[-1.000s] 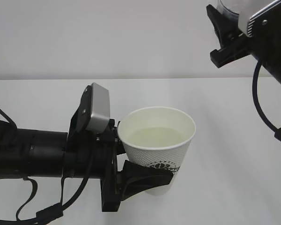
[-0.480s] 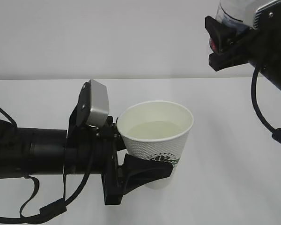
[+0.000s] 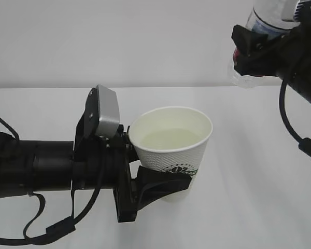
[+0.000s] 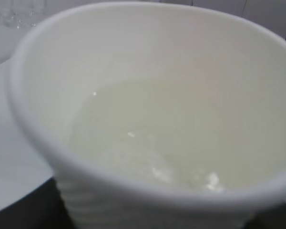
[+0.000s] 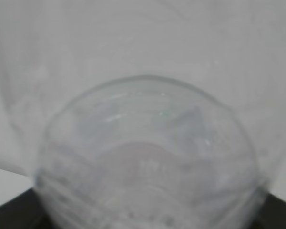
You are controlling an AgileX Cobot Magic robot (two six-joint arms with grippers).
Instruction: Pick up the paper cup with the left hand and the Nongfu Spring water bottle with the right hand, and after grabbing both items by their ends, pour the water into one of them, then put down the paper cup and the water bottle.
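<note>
The small white tapered paper cup (image 3: 172,150) with a dark green logo was held above the white table (image 3: 259,171) by the black two-fingered left gripper (image 3: 150,181), whose jaws were clamped around its lower part. A pale pool of water (image 4: 148,143) was seen inside the cup. The clear ribbed plastic water bottle (image 3: 259,31) was grasped by the black right gripper (image 3: 259,49) at the upper right, well apart from the cup, tilted with its mouth lower.

No text can be read — the paper cup (image 3: 172,147) bears a dark green round logo (image 3: 179,169) just above the left hand's lower finger (image 3: 163,185), its lettering too small to make out.
</note>
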